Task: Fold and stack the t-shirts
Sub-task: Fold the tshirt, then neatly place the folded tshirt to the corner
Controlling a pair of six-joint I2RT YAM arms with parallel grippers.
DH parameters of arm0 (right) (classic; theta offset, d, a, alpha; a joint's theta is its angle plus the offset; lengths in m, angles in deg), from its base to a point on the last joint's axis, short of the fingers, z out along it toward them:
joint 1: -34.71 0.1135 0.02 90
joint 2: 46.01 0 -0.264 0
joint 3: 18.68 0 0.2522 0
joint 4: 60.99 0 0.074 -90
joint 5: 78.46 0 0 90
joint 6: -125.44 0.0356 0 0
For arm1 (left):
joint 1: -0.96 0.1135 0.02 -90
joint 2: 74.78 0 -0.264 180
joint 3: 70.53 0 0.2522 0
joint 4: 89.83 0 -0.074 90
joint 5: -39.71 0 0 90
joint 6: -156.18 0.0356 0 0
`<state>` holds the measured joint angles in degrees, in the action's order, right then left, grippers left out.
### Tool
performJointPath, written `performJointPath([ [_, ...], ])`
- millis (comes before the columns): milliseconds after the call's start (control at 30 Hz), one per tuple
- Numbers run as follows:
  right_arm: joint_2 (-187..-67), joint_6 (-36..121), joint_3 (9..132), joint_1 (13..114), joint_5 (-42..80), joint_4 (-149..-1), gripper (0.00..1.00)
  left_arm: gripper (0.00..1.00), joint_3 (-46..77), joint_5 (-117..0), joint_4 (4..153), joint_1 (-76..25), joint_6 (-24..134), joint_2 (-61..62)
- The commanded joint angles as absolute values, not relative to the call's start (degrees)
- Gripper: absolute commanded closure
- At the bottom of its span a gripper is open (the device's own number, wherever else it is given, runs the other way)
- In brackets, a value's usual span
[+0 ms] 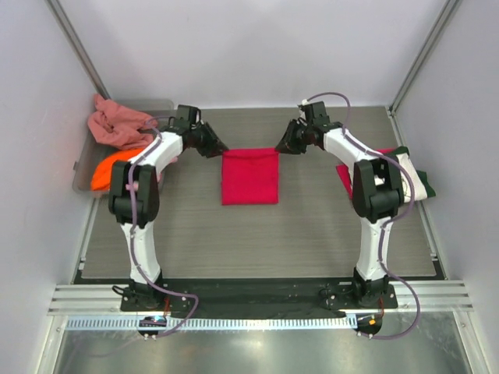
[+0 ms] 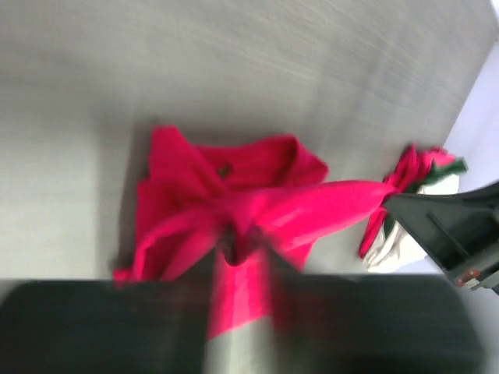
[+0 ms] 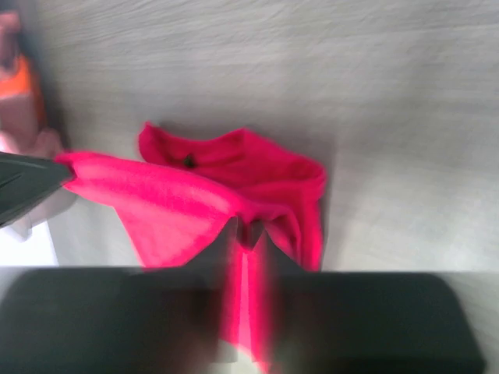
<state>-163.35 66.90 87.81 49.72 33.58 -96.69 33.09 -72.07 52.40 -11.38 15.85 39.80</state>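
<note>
**table** point(image 1: 312, 241): grey wood-grain top; carries every entry below.

**bin** point(image 1: 79, 167): clear grey plastic, at the table's 9 o'clock edge. it holds a crumpled salmon-pink t-shirt point(image 1: 113, 125) and, toward 6 o'clock of that, an orange t-shirt point(image 1: 105, 171).

**crimson t-shirt** point(image 1: 249, 179): folded to a near-square panel at the centre of the table, with its lower part lying flat. the wrist views show its 12 o'clock edge raised and drawn taut, with loose folds bunched underneath.

**side pile**: sits at the table's 3 o'clock edge, partly behind the right arm. a cream t-shirt point(image 1: 417, 185) and a dark green t-shirt point(image 1: 403, 151) can be made out.

**left gripper** point(image 1: 216, 148): fingers pinched on the crimson t-shirt's 11 o'clock corner. the view is blurred, but cloth runs straight into the gap.

**right gripper** point(image 1: 282, 146): fingers likewise pinched on the 1 o'clock corner.

**risk note (judgement)**:
- if one side lets go before the other, the taut edge would swing and skew the fold.
- cloth catching on a fingertip as the arm draws away would drag the panel open.
- an uneven pull between the arms would twist the bunched layers beneath.

**position note**: the shirt's top edge spans between the two grippers, one corner inside each pair of fingers. the rest of the shirt lies toward 6 o'clock of them, well apart from both the bin and the side pile.
</note>
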Motion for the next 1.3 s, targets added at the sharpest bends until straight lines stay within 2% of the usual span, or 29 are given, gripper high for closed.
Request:
performJointPath([
  [0, -167.38, 66.99, 93.34, 49.13, 33.51, -93.48, 0.38, 0.37, 41.83, -77.52, 54.7, -10.46, 17.75, 48.25],
  [33, -168.08, 66.64, 93.61, 49.13, 33.25, -93.3, 0.24, 0.19, 42.45, -78.32, 54.88, -10.46, 17.66, 49.22],
  [67, -167.74, 66.29, 92.83, 49.13, 32.64, -92.26, 0.16, 0.08, 41.85, -76.94, 55.14, -10.46, 17.84, 48.97],
  [100, -167.13, 65.76, 91.77, 49.13, 32.55, -91.29, 0.14, 0.02, 40.54, -75.7, 56.54, -10.46, 18.36, 48.1],
  [267, -162.21, 63.47, 83.79, 49.13, 32.37, -87.51, 0.16, 0.0, 31.48, -69.89, 60.94, -10.55, 22.05, 41.33],
  [500, -165.01, 66.46, 78.67, 49.39, 35.1, -84.33, 0.36, 0.1, 29.01, -69.27, 61.3, -11.17, 23.9, 42.46],
  [667, -166.77, 67.69, 77.61, 50.27, 35.01, -83.46, 0.37, 0.13, 29.62, -68.84, 60.95, -12.39, 23.55, 46.06],
  [900, -170.2, 68.31, 80.07, 51.76, 34.83, -83.02, 0.44, 0.27, 31.21, -67.96, 59.89, -14.06, 22.94, 50.29],
  [1000, -170.81, 68.05, 80.16, 52.03, 33.87, -83.02, 0.53, 0.35, 31.21, -66.91, 59.89, -14.68, 23.2, 50.9],
  [1033, -171.08, 67.96, 80.34, 52.03, 33.86, -83.1, 0.6, 0.4, 31.3, -66.73, 59.89, -14.77, 23.2, 50.99],
  [1133, -171.26, 67.69, 80.34, 52.12, 32.55, -83.02, 0.69, 0.5, 31.03, -65.85, 59.98, -15.21, 22.76, 51.52],
  [1267, -170.73, 67.25, 80.08, 52.03, 31.32, -83.81, 0.68, 0.53, 31.12, -65.23, 60.06, -15.56, 22.5, 52.22],
])
